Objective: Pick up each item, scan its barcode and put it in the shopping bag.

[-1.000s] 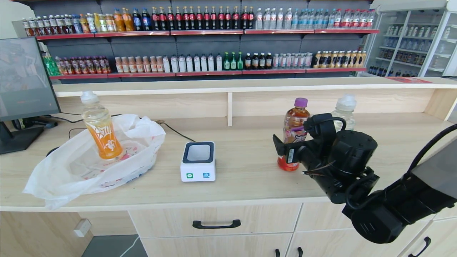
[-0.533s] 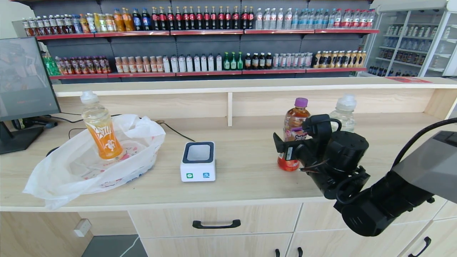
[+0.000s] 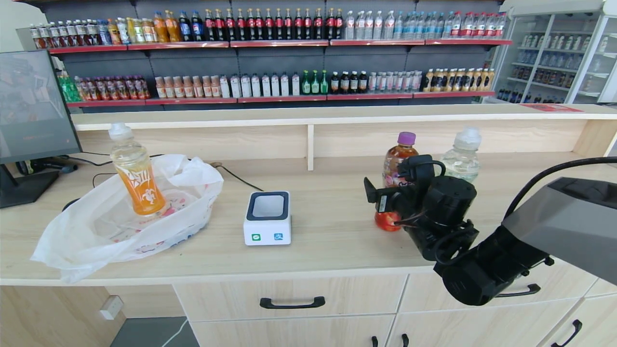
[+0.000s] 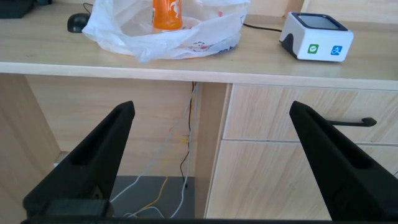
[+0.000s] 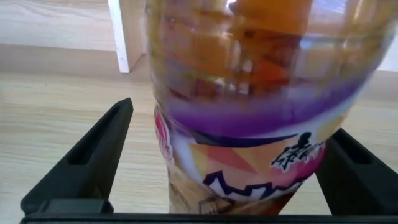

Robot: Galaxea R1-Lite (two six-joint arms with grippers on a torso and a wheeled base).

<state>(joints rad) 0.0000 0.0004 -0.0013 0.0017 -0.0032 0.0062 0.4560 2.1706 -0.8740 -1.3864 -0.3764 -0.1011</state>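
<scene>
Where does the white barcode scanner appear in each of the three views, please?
Head view: the scanner sits on the wooden counter, between the shopping bag on the left and the purple-capped bottle on the right.
Left wrist view: on the counter, beside the bag.
Right wrist view: not in it; the bottle stands between the right gripper's open fingers.
Shared landmark: that counter, in all three.

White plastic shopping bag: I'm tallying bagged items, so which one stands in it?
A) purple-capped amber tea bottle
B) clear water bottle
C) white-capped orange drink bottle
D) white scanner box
C: the white-capped orange drink bottle stands upright inside the white plastic shopping bag, while the purple-capped amber tea bottle stands apart on the wooden counter.
</scene>
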